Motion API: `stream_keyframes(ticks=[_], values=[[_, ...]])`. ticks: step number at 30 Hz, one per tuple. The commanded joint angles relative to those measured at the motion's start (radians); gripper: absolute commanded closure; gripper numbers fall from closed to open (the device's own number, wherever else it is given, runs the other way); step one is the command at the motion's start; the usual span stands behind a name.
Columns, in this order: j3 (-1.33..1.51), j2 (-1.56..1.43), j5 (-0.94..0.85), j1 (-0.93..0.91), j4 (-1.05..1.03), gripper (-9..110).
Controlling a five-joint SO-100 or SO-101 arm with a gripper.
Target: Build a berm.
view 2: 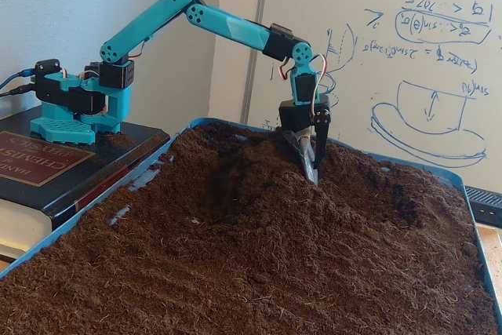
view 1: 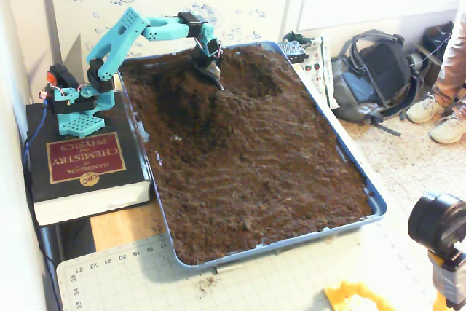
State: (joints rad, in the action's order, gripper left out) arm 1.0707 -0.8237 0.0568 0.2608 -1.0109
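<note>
A blue tray [view 1: 379, 210] [view 2: 77, 223] holds dark brown crumbly soil. The berm [view 1: 227, 111] [view 2: 329, 202] is a raised ridge in the tray's far half, with a darker hollow on its left side in both fixed views. My teal arm reaches over from its base on a book. The gripper [view 1: 216, 81] [view 2: 313, 174] points straight down with a silver blade-like finger and a black finger close together. Its tip touches the far top of the berm. Nothing shows between the jaws.
The arm's base stands on a thick black book [view 1: 80, 165] [view 2: 31, 166] left of the tray. A whiteboard [view 2: 423, 60] rises behind. A backpack [view 1: 371, 71] and a person's shoes [view 1: 437, 118] are on the floor to the right. A black camera [view 1: 437, 223] and a cutting mat [view 1: 109, 274] lie near the front.
</note>
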Motion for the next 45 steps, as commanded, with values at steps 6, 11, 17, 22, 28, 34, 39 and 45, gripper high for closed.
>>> stream_keyframes(ticks=[6,11,17,22,28,34,39,45], values=[[-0.189,-0.267,0.032,-0.083,0.063,101],[-0.382,-0.146,0.187,-0.097,0.195,101],[-0.624,0.161,0.216,-0.161,0.443,101],[-0.821,0.402,0.138,-0.252,0.649,101],[-0.934,0.515,0.005,-0.354,0.742,101],[-0.798,0.499,-0.155,-0.374,0.742,101],[-0.592,0.466,-0.156,-0.374,0.744,101],[-0.411,0.466,-0.156,-0.360,0.744,101]])
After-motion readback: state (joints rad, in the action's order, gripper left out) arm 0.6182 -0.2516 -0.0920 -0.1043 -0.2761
